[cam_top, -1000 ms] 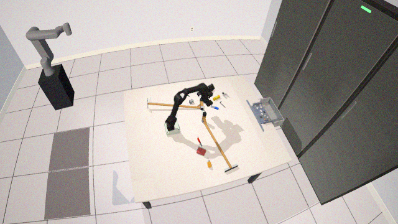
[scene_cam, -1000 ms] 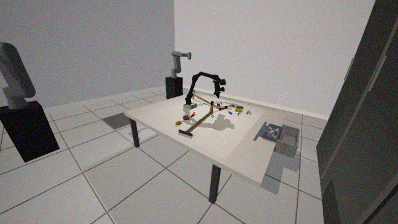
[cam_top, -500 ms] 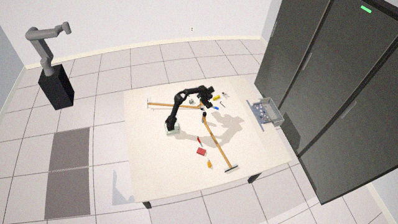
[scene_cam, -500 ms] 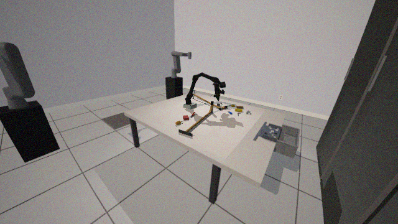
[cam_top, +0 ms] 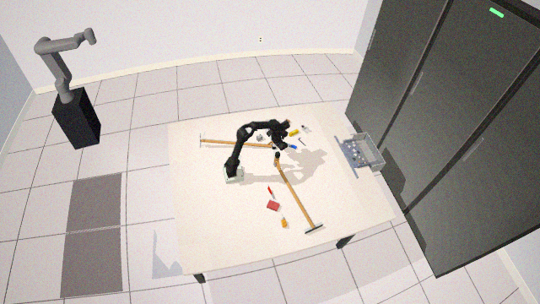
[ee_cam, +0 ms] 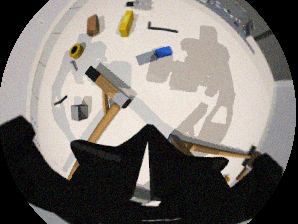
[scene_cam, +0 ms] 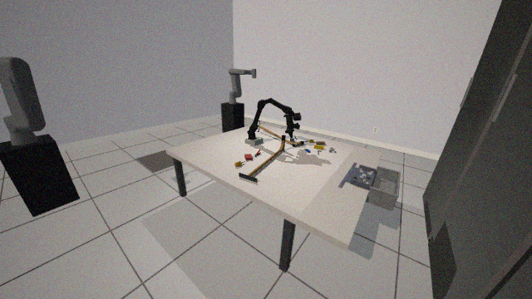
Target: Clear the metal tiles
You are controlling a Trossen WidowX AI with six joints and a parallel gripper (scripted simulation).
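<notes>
Seen from the top, the black pincer (cam_top: 282,146) (scene_cam: 292,135) (ee_cam: 149,127) is pinched together with nothing in it. One long stick tool (cam_top: 295,192) (scene_cam: 268,161) (ee_cam: 225,152) lies toward 5 o'clock from it, another long stick (cam_top: 234,143) (scene_cam: 271,132) (ee_cam: 102,125) toward 9. Little tiles (cam_top: 354,149) (scene_cam: 366,176) sit on the metal plate (cam_top: 347,159) (scene_cam: 348,176) at 3 o'clock, beside the box (cam_top: 380,164) (scene_cam: 382,200).

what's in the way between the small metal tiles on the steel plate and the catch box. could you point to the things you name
Nothing visible stands between the small metal tiles (cam_top: 354,147) (scene_cam: 367,176) and the grey open-topped catch box (cam_top: 376,148) (scene_cam: 382,199).
</notes>
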